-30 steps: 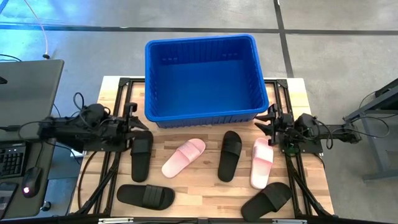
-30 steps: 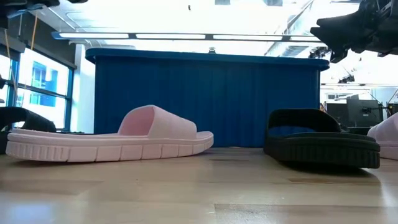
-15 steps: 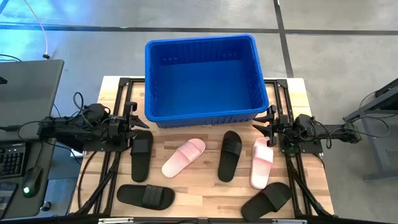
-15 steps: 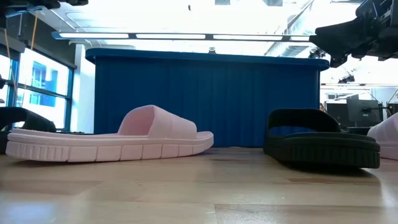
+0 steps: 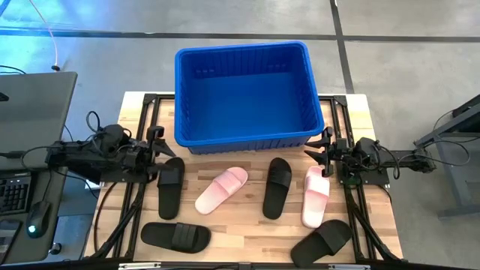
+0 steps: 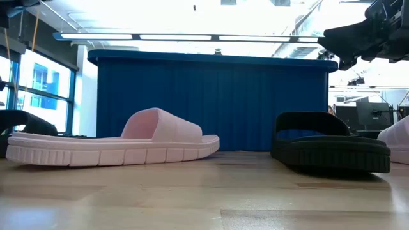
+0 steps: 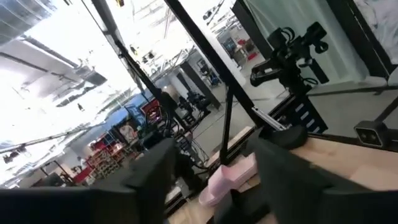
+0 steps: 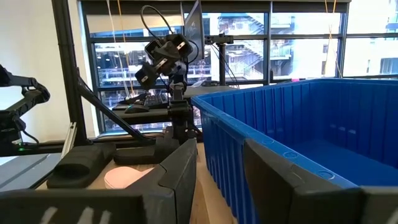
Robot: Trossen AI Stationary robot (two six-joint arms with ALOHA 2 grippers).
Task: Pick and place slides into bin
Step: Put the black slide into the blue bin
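Currently all six slides lie on the bench [image 5: 247,225] in front of the blue bin [image 5: 247,94]: black slide [image 5: 170,187] by left gripper [image 5: 159,154], pink slide [image 5: 222,189] mid, black slide [image 5: 278,187] beside it, pink slide [image 5: 316,196] under right gripper [image 5: 321,151], two more black at near edge. Both grippers' fingers spread, holding nothing, hovering near bin's front corners.
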